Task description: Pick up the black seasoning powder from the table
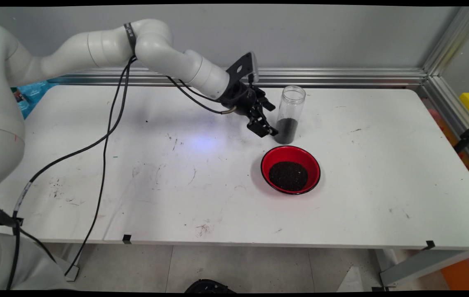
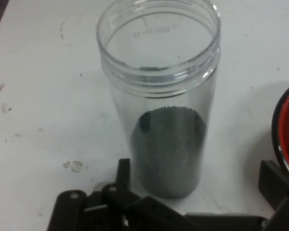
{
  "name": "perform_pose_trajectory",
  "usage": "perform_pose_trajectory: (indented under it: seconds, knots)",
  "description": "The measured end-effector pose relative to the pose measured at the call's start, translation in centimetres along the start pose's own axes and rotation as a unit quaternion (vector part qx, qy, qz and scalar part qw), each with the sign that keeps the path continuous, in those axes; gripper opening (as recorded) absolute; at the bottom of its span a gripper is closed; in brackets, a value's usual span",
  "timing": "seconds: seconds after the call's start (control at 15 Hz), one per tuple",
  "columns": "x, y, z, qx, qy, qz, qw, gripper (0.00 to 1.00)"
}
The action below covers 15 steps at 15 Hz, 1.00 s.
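Gripper (image 1: 268,123): right of frame centre, fingers apart, holding nothing, just left of jar. Jar (image 1: 290,114): clear plastic, upright, lidless, dark granules in lower part. Bowl (image 1: 291,169): red, below jar, holding dark granules. Table (image 1: 382,173): white, scuffed.

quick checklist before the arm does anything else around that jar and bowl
1. Jar upright on the table: ok.
2. Jar lid off, mouth open: ok.
3. Gripper open and not gripping the jar: ok.
4. Whether the fingers touch the jar: cannot tell.
5. Red bowl apart from the jar, on its near side: ok.
6. Dark granules stay inside jar and bowl, none visibly spilled: ok.
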Motion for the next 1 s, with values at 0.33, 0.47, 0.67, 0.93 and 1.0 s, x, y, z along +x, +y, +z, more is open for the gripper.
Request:
perform_pose_trajectory:
  seconds: [0.33, 0.47, 0.67, 0.93, 1.0]
  knots:
    - [-0.5, -0.3, 0.9, -0.004, 0.007, 0.005, 1.0, 1.0]
    - [-0.6, -0.4, 1.4, -0.005, 0.011, 0.006, 0.9999, 1.0]
    - [-0.7, -0.6, 2.0, -0.006, 0.014, 0.007, 0.9999, 1.0]
    - [-0.8, -0.8, 2.7, -0.006, 0.017, 0.005, 0.9998, 1.0]
    - [-0.8, -0.8, 2.8, -0.006, 0.018, 0.004, 0.9998, 1.0]
